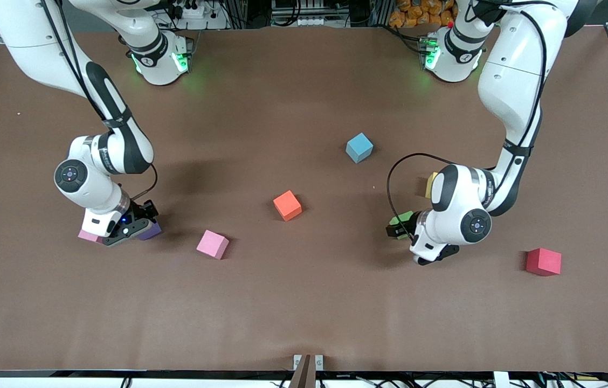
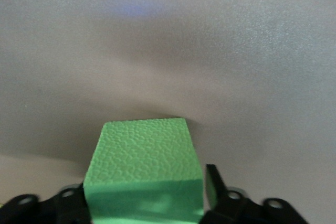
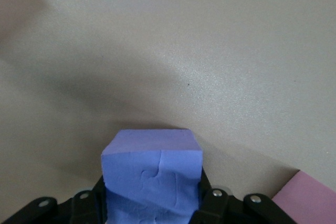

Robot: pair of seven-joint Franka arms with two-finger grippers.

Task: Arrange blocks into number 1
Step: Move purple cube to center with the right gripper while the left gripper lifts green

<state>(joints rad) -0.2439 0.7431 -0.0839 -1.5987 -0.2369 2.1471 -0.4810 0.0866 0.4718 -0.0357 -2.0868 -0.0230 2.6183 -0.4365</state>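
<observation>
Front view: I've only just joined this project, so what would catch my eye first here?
Both arms are down at blocks at once: the right gripper is closing on the purple block, the left gripper straddles the green block. Between them an orange block, a blue block and a pink block lie scattered, with a red block toward the left arm's end.

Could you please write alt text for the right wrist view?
The right gripper is closing on a purple block with creases in its side, low over the brown table. A pink block lies close beside it.
</observation>
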